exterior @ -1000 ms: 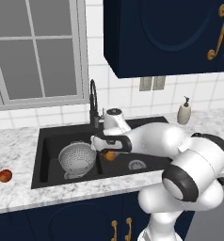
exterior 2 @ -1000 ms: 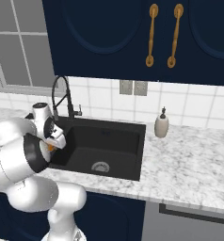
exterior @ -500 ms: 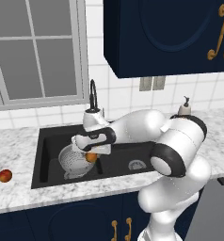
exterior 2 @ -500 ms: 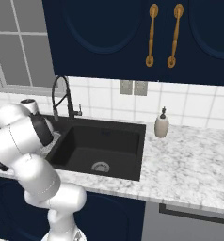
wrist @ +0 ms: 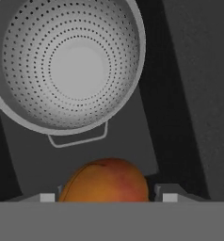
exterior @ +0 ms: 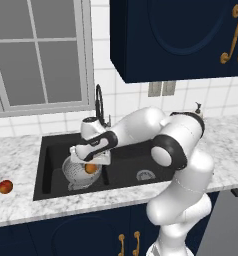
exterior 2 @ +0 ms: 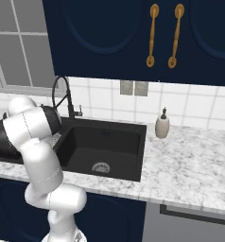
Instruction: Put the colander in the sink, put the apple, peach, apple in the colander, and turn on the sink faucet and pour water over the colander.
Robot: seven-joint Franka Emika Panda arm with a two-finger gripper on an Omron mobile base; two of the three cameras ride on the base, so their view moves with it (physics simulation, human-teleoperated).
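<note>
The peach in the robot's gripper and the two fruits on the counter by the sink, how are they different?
The peach is orange-yellow; the two fruits on the counter look redder. The peach is held up over the colander in the sink by the gripper, while the two fruits lie loose on the marble counter, left of the sink. The peach is alone; the two fruits sit side by side. All three are small and round.
</note>
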